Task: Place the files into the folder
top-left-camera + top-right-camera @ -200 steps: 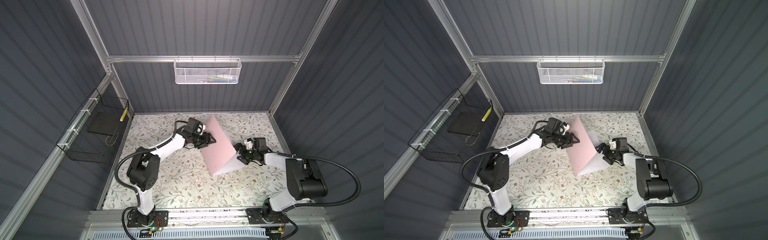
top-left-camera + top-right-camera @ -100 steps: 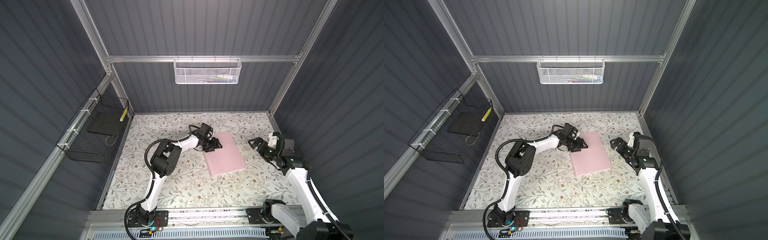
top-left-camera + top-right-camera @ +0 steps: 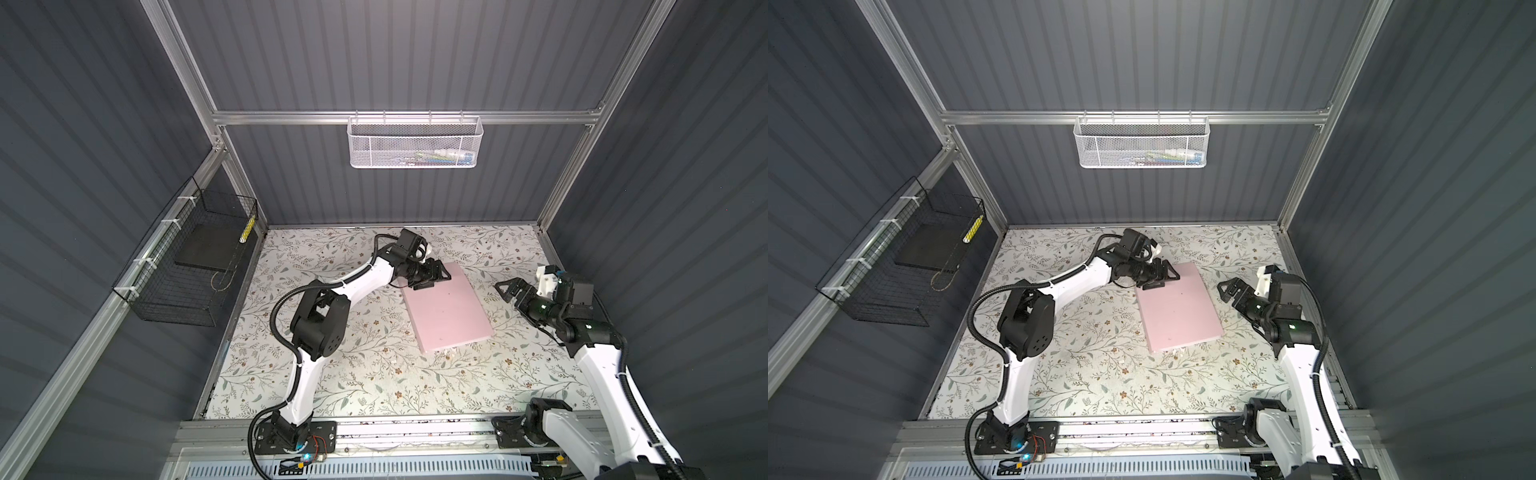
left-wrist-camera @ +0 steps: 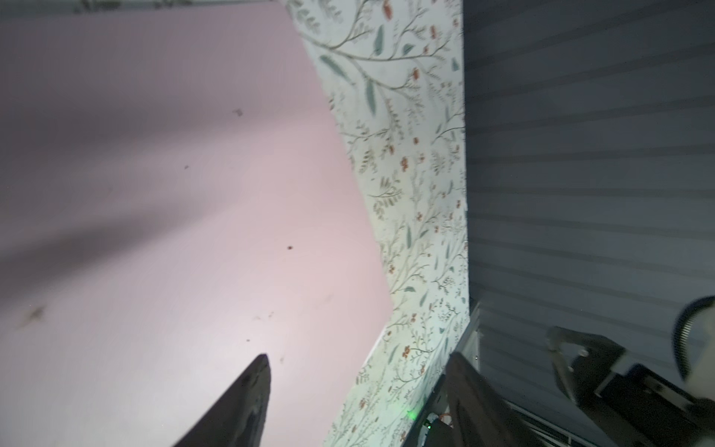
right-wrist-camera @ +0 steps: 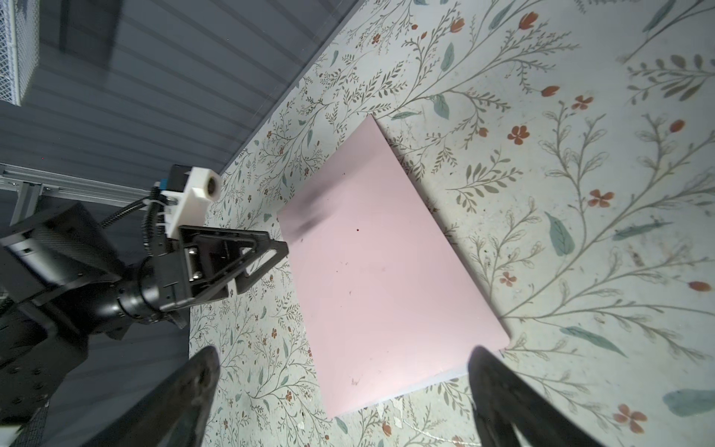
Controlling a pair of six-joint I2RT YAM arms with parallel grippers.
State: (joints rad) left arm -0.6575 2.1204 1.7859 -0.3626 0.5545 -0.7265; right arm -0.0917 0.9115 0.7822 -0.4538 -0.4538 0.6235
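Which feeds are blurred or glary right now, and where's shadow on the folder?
Left wrist: soft all over, glare patch and a diagonal shadow band on the folder. Right wrist: mat sharp, smeared shadow at the folder's corner. Both top views: sharp, evenly lit.

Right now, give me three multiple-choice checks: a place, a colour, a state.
1. Where is the folder? A flat on the table; B propped against the back wall; C lifted in the air.
2. What colour is it? A blue; B pink; C green.
3. How is the right gripper? A shut on the folder; B shut on a sheet; C open, apart from the folder.
Key: 1 A, it lies on the floral surface; 2 B, pale pink cover; 3 C, fingers spread, nothing between.
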